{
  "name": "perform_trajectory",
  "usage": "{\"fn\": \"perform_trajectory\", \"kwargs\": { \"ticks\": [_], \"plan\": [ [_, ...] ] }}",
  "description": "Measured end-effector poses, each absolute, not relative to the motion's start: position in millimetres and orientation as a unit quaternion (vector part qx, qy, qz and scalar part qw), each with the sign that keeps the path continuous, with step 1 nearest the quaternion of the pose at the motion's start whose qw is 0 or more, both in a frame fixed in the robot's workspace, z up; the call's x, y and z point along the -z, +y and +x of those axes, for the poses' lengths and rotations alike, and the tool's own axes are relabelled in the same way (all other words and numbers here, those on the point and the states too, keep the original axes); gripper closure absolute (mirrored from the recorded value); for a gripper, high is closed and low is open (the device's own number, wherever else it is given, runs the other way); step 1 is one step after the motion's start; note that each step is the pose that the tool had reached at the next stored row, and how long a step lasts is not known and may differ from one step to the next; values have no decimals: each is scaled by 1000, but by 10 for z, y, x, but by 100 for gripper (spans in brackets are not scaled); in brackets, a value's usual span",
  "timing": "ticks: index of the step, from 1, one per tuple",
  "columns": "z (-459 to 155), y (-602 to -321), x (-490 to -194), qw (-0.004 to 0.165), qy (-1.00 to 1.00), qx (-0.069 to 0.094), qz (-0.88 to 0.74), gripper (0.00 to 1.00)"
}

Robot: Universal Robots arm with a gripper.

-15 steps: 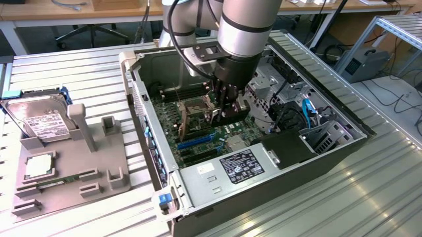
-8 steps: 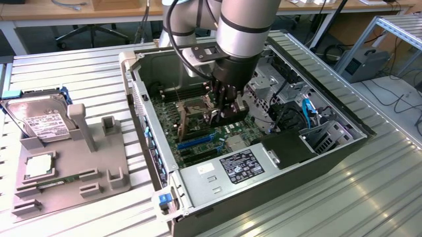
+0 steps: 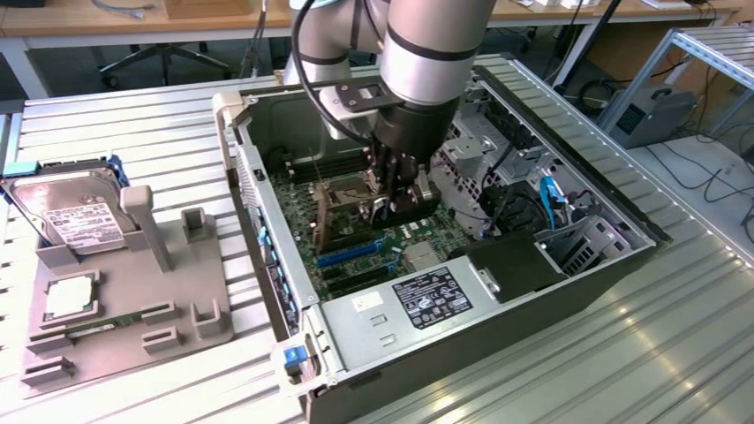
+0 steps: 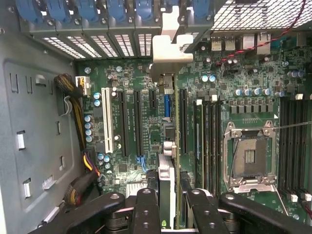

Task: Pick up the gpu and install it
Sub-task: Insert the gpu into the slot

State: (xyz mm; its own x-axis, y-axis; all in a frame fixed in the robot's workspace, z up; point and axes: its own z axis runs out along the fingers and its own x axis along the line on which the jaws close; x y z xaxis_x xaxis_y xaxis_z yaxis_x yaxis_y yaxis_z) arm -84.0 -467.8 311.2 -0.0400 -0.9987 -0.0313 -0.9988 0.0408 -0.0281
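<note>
Black fingers (image 4: 146, 209) right up close, one on each side of a thin card. Claw (image 4: 171, 210) half shut, pinching the gpu (image 4: 166, 178) on its two flat faces. Card seen edge-on, standing up on its long edge, hanging over the green motherboard (image 4: 126, 87) and not pushed in yet. Silver bracket (image 4: 168, 48) at the far end of the card, close to the back wall of the case with the blue clips (image 4: 87, 9).

Same claw (image 3: 395, 201) in the middle of the frame in the exterior view, reaching down inside the open computer case (image 3: 471, 291).

Long black slots (image 4: 139, 122) lying the same way as the card. Looks lined up near one of them, but hard to say which.

To do it well, probably:
- Hold the card straight up, not leaning.
- Line the bottom edge right over one slot, end to end.
- Fit the bracket into its gap at the back wall.
- Go down slowly and push evenly.
- Stay away from the empty processor socket (image 4: 248, 156) beside it.

Hard drive (image 3: 77, 221) and memory stick (image 3: 101, 322) resting on the grey holder (image 3: 177, 291) at the left of the frame, well apart from the work.
</note>
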Motion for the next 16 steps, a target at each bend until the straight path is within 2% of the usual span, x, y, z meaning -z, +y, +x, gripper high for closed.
{"fn": "perform_trajectory", "kwargs": {
  "ticks": [16],
  "plan": [
    [-915, -4678, -3103, 21, 721, -1, -693, 73]
  ]
}}
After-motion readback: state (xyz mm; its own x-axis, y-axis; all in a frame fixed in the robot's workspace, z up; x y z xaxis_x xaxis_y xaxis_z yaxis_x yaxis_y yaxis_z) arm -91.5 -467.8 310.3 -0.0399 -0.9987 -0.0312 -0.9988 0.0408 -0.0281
